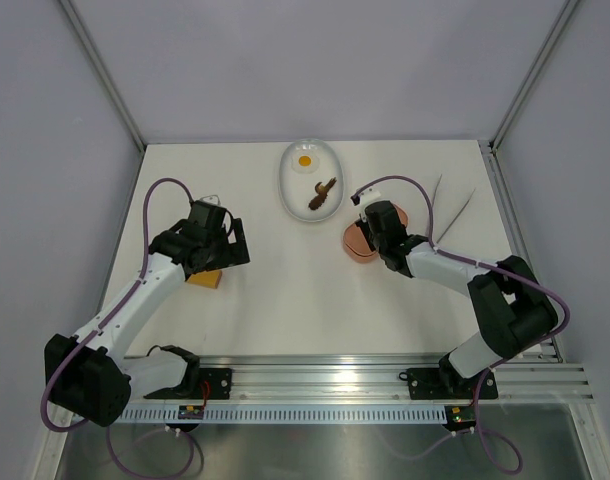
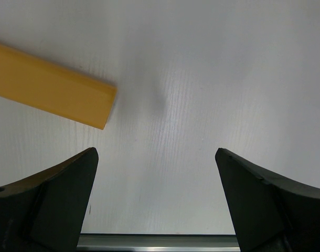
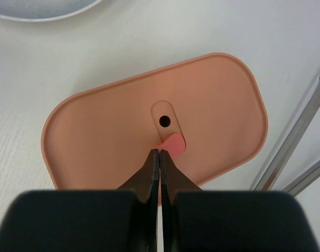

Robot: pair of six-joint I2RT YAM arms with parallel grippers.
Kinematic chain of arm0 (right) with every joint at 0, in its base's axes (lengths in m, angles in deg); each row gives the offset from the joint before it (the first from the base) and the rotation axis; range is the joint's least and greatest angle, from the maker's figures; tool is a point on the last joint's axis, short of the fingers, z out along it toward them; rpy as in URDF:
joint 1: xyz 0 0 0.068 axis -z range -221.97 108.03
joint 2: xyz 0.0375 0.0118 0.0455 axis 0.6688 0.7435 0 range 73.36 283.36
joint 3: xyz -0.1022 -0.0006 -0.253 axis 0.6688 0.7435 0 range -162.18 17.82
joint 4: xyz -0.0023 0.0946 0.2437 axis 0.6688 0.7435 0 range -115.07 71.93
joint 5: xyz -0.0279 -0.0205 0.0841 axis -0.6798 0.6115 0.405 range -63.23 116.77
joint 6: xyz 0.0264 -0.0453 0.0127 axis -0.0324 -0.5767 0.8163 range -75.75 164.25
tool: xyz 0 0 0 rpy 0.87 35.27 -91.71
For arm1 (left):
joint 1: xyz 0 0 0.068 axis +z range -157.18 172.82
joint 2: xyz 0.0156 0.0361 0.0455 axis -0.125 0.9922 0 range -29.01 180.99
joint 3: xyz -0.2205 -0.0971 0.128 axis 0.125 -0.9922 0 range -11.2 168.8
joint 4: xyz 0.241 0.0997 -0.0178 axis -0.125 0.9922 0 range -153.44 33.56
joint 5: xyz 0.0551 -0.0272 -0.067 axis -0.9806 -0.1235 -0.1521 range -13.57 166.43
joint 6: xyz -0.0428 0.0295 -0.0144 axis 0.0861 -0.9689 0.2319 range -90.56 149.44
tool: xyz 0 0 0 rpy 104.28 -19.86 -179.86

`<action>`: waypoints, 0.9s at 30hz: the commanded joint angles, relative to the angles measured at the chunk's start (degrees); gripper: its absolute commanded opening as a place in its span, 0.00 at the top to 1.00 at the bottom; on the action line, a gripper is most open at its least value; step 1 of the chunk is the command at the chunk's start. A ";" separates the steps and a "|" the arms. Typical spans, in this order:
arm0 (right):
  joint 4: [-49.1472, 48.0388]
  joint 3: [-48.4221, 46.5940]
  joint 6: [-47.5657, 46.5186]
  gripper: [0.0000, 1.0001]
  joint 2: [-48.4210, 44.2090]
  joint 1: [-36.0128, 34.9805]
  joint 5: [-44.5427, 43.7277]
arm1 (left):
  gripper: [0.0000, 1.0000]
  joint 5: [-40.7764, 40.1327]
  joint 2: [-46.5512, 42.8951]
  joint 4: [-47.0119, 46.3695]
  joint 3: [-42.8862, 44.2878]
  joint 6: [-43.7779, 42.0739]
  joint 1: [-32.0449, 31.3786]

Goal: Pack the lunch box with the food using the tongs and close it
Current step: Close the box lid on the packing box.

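- Lid [image 3: 97,126] of the lunch box lies on the box, straight ahead of and under the right gripper [image 3: 159,153].
- Right fingers are pressed together with no gap.
- Their tips sit on the lid's centre, right at the red tab [image 3: 174,143]. Can't tell whether the tab is pinched or only touched.
- A small round hole in the lid sits just beyond the tab.
- Tongs [image 3: 290,132] lie on the table to the right of the right fingers, just beside the lid's edge and untouched.
- White dish [image 3: 39,13] is ahead and to the left of the right fingertips, apart from the lid.
- Food is in that dish: fried egg [image 1: 305,160] at the far end, brown piece [image 1: 322,194] nearer the lid.
- Left gripper [image 2: 156,153] has its fingers wide apart with nothing between them, only bare table [image 2: 202,79].
- Yellow block [image 2: 50,86] lies ahead and to the left of the left finger, clear of it.
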 commanded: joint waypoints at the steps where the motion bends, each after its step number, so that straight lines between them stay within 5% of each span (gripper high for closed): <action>1: -0.92 -0.55 0.66 1.00 -2.68 -0.66 -2.00 | 0.01 -0.99 -1.20 -0.98 -0.65 -0.71 -0.17; 27: 2.07 -2.13 1.19 1.00 0.39 -0.75 -1.21 | 0.01 -0.99 -1.20 -1.07 -0.82 -0.71 -0.17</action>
